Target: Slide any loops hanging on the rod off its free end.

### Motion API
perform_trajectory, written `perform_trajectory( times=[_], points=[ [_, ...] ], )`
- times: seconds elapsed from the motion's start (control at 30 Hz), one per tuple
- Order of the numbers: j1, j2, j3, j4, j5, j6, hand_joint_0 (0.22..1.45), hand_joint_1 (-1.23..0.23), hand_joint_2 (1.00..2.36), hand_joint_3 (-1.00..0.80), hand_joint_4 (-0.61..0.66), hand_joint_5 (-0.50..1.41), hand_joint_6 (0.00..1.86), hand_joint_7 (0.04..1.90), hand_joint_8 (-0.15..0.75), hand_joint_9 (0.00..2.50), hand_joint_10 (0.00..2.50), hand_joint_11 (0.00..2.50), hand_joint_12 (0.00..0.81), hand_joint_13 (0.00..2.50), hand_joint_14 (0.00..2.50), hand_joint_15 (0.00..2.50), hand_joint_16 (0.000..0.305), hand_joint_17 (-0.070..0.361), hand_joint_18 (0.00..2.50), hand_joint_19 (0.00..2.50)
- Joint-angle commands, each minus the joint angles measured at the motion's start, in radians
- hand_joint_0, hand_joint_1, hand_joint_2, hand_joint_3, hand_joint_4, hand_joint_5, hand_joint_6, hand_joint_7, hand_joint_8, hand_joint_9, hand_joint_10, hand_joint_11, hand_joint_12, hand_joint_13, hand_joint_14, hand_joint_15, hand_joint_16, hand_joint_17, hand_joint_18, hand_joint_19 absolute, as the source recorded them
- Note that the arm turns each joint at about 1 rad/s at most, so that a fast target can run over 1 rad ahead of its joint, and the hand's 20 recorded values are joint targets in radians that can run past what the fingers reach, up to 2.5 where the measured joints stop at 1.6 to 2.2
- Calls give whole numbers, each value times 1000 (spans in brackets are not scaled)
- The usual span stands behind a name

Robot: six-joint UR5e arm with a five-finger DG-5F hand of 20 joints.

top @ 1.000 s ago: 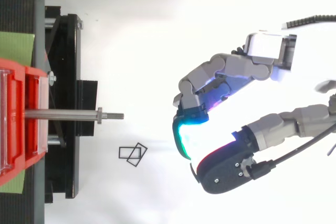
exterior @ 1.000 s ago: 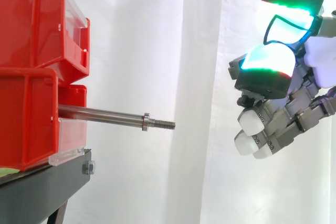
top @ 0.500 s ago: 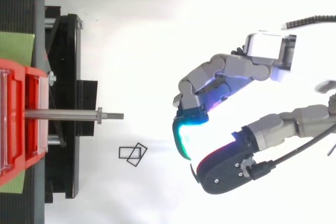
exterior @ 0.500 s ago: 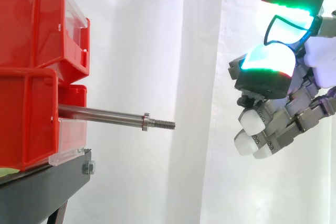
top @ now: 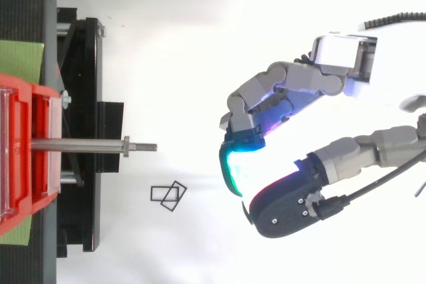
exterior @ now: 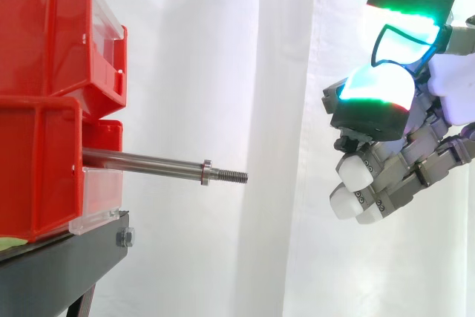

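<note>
Logging the rod (exterior: 145, 162) first: where do we put it? (A)

We put it level, sticking out from the lower of the stacked red bins (exterior: 44, 72) on the black stand (exterior: 59, 261). Its threaded free end points toward the hand (exterior: 397, 165) and is well apart from it. (B)

And the loops (top: 168, 195)? (A)

From above we see two thin black square loops lying overlapped on the white surface below. They sit just off the stand's edge, near the rod's tip but to one side of it, between stand and hand. (B)

Fingers? (A)

We record the fingers (top: 266, 94) bent inward toward the thumb (top: 286, 207), with a narrow gap between the green-glowing pad and the thumb; they hold a thin black loop. We note the hand before the white curtain (exterior: 260, 72), its lowest fingertips at about the rod's height. (B)
</note>
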Motion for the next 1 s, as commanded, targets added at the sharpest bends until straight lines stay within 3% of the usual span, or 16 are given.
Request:
perform_trajectory(
  times=[0.0, 0.97],
  points=[
    [0, 0, 0, 0, -1, 0, 649, -517, 1002, -469, 90, -227, 879, 1215, 227, 775, 3, 53, 218, 499, 0, 0, 34, 76, 306, 9],
    [0, 0, 0, 0, -1, 0, 650, -525, 1004, -450, 84, -224, 883, 1202, 248, 795, 3, 91, 214, 520, 0, 0, 34, 76, 326, 18]
  ],
)
